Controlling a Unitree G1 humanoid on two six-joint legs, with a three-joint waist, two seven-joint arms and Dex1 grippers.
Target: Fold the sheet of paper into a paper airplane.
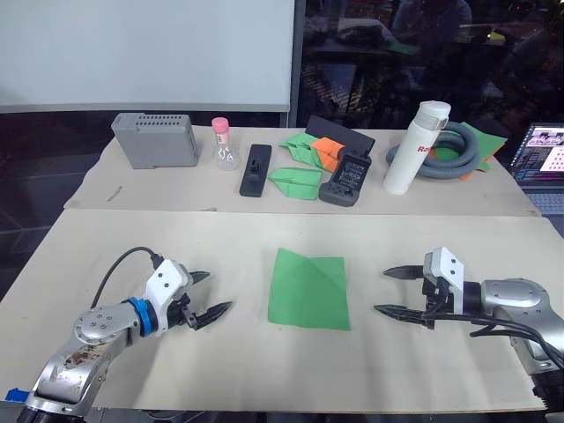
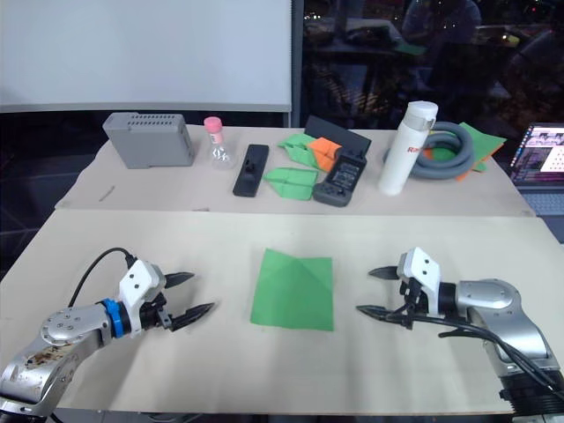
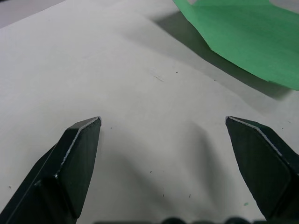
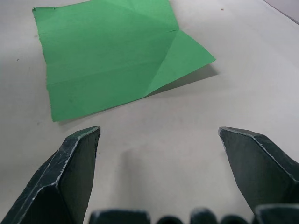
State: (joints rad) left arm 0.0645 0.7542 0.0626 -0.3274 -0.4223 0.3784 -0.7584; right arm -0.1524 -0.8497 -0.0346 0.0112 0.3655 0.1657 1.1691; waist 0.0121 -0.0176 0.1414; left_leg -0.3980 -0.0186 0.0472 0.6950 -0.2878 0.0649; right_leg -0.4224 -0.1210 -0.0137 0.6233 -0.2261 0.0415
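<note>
The sheet of paper [image 1: 308,288] lies flat in the middle of the near table, bright green and roughly square, with diagonal creases and one far corner bent up a little. My left gripper [image 1: 210,294] rests to its left, a hand's width away, open and holding nothing. To the right of the sheet my right gripper [image 1: 394,292] points at it, open and holding nothing too. In the right wrist view the creased sheet [image 4: 112,51] lies ahead of the black fingers [image 4: 70,172]. One edge of the sheet [image 3: 247,37] shows beyond my left fingers [image 3: 77,154].
The far table holds a grey box [image 1: 154,139], a small pink-capped flask [image 1: 226,148], a black device [image 1: 255,170], small green paper darts [image 1: 295,181], an orange dart [image 1: 329,148], a white bottle [image 1: 413,150] and a grey hose coil [image 1: 454,154]. A laptop [image 1: 542,163] stands far right.
</note>
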